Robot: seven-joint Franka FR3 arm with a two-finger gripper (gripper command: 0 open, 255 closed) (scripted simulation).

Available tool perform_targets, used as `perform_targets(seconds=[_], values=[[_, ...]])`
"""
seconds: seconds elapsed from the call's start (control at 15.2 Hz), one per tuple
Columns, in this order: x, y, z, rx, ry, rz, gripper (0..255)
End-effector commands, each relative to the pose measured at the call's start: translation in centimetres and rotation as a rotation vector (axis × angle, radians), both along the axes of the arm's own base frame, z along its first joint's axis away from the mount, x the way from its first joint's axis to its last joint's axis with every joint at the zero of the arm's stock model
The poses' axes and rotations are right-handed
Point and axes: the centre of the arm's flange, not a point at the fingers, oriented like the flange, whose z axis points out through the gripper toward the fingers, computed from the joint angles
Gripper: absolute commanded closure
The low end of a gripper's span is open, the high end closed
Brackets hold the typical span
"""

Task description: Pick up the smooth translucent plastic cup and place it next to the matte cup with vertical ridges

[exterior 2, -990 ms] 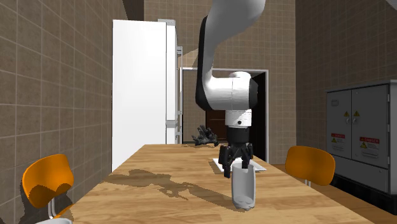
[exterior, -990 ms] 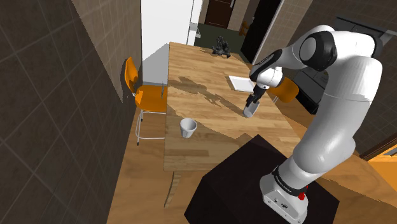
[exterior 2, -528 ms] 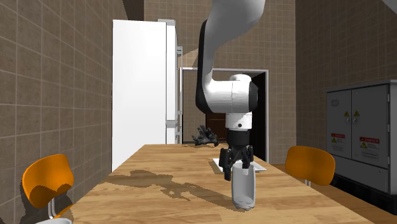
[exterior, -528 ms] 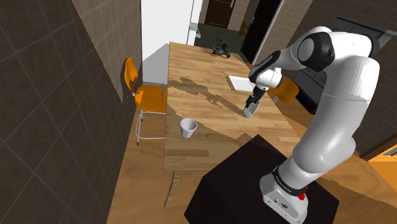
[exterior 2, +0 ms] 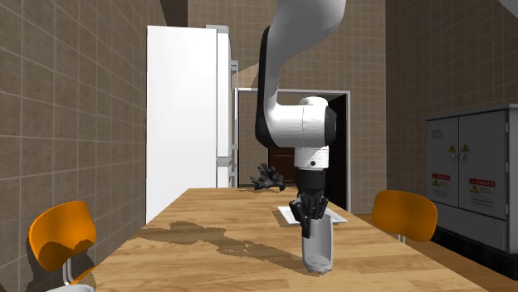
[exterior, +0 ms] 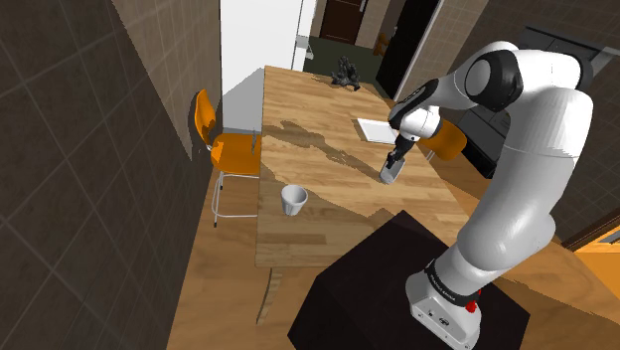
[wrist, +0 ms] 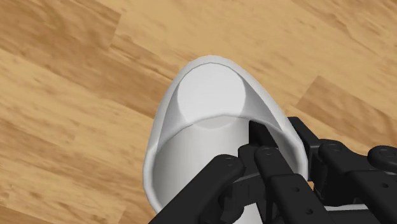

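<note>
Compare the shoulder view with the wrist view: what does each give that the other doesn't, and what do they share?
Shoulder view, not wrist: the ridged white cup near the table's edge, an orange chair and the black stand.
Wrist view, not shoulder: the smooth cup's inside and round bottom, with one finger inside the rim and the other outside, pinching the wall.
Both: the smooth cup, the gripper on its rim, and the wooden table.
</note>
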Motion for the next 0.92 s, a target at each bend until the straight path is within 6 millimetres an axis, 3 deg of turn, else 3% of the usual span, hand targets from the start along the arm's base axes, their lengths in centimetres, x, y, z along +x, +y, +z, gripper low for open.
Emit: perform_targets(seconds=[0.0,0.2,0.86], values=[[0.0,0.0,0.0,0.0,0.0,0.0,255],[0.0,0.0,0.0,0.0,0.0,0.0,255],[0.0,0.0,5.3,0.0,0.0,0.0,255]])
